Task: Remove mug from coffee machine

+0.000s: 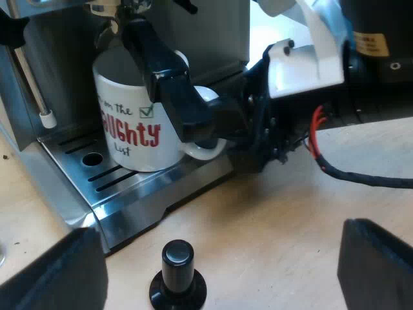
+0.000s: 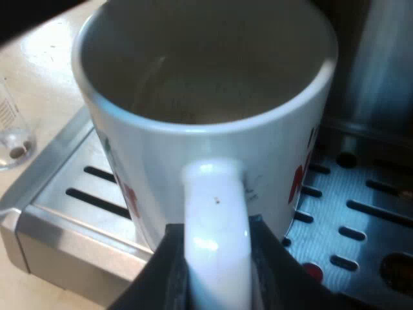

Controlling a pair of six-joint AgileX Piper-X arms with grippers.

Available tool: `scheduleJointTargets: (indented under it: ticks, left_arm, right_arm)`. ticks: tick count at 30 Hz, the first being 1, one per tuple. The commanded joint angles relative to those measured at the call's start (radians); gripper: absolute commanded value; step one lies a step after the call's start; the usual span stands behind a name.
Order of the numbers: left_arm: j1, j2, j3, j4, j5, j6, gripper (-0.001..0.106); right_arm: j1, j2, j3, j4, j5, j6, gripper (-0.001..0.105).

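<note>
Squarely before the right gripper [image 2: 218, 261], the mug [image 2: 161, 161] stands upright near the drip tray's [image 2: 361, 213] front edge, its handle [image 2: 216, 206] pinched between the fingers [image 2: 164, 281]; the left gripper [image 1: 222, 271] hangs spread, farther off.

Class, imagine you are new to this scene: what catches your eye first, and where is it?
The white mug with red lettering stands on the machine's drip tray. The right gripper clamps its handle from the side. A tamper with a black knob stands on the table just before the tray.
</note>
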Motion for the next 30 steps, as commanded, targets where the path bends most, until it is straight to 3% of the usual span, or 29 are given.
scheduleJointTargets:
  ticks: [1,30]
  left_arm:
    - [-0.003,0.002,-0.003,-0.015,0.005,-0.002,0.079]
    - [-0.003,0.002,-0.003,-0.015,0.005,-0.002,0.079]
  right_arm:
    - [0.004,-0.026,0.025,0.024,0.0,0.006,0.0]
    - [0.031,-0.284,0.239,0.045,0.038,-0.002,0.0]
